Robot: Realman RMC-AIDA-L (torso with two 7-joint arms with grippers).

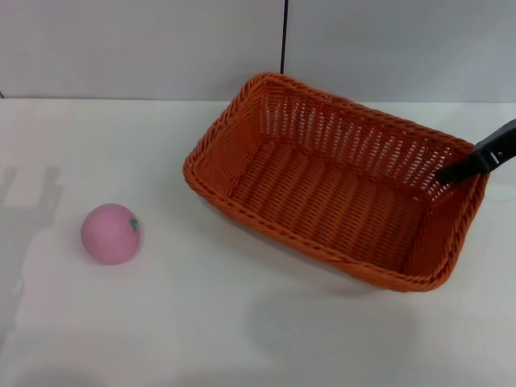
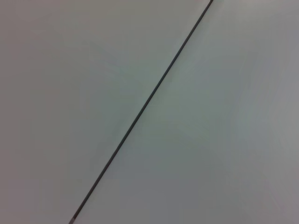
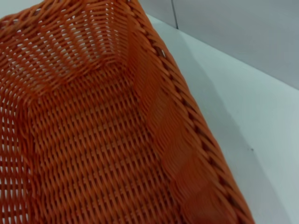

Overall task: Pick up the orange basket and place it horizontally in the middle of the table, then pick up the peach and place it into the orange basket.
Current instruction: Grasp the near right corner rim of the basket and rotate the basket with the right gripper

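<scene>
Right tool (image 1: 458,171) at orange basket (image 1: 322,201) rim for turning; closure unclear; peach (image 1: 111,233) waiting aside on table (image 1: 201,322)

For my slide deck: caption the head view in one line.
Right gripper at the far right rim of the empty orange basket; the peach sits apart on the white table.

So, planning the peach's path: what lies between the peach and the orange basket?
Nothing: the head view shows only bare white table between the peach and the orange basket.
</scene>
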